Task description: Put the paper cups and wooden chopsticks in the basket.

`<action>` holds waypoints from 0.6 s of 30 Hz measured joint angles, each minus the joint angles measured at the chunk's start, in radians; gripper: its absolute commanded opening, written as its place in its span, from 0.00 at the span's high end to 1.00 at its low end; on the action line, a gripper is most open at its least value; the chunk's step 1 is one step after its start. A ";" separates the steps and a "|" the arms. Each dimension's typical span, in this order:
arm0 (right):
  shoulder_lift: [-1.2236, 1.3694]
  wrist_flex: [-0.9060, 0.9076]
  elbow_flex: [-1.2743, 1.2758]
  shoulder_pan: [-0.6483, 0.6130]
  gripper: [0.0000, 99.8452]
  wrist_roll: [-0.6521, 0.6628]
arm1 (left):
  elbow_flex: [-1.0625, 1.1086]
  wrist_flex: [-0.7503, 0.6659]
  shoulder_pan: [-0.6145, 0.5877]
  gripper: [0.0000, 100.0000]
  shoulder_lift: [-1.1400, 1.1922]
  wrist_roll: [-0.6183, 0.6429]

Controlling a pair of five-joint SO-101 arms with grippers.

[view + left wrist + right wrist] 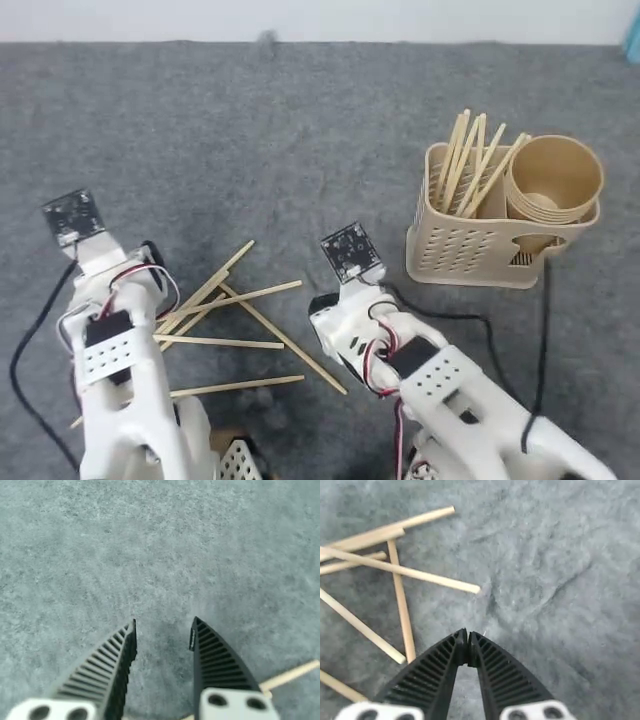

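Chopsticks (230, 343) loose on carpet (250, 130), basket (460, 255) beyond

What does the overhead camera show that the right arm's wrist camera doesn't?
The high view adds the basket holding stacked paper cups and standing chopsticks. The right wrist view adds its own pincer close up, tips shut with nothing between them. Both share the loose chopsticks scattered on the grey mat.
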 measured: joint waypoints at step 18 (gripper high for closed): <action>0.169 -0.078 -0.012 0.043 0.99 0.000 | -0.338 0.453 0.379 0.83 0.029 -0.358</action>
